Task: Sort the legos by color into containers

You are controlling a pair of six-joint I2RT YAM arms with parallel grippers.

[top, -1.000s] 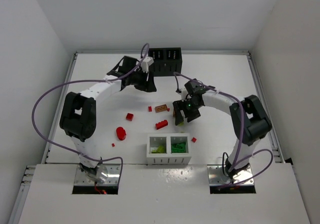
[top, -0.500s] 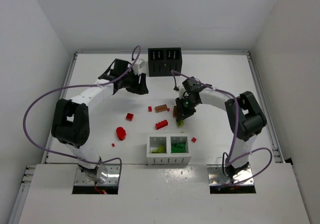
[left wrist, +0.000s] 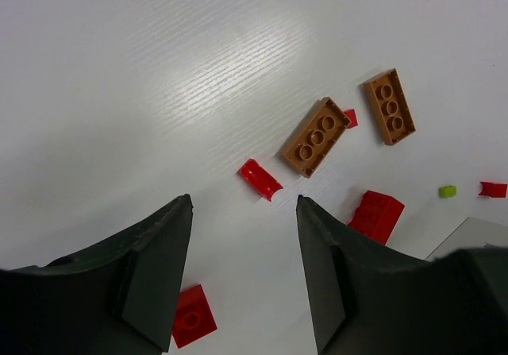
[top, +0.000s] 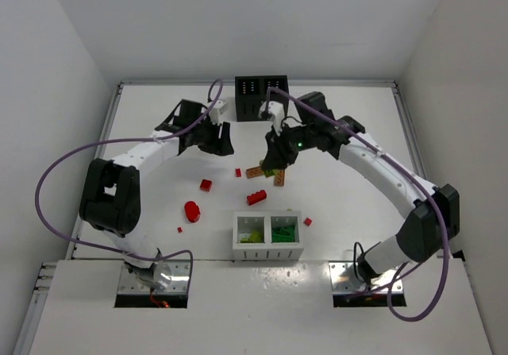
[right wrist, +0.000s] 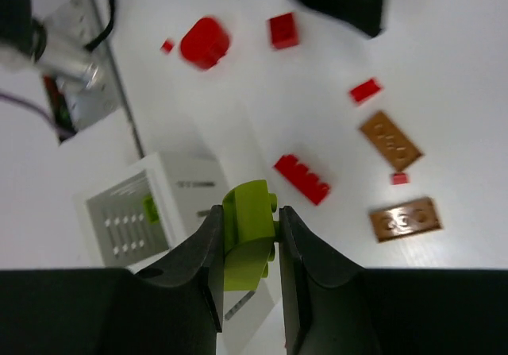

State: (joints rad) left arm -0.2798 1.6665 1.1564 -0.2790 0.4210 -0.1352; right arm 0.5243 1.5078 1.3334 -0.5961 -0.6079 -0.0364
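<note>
Glossy plastic legos, finely ribbed table

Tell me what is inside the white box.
The white box holds lime green bricks in its left compartment and dark green bricks in its right. Any bricks beneath the top ones are hidden.

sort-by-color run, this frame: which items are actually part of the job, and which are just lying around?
Job:
lime brick, held in the right gripper
loose red bricks
loose orange-brown bricks
white box
black box

Just there:
purple cables
metal base plates
</note>
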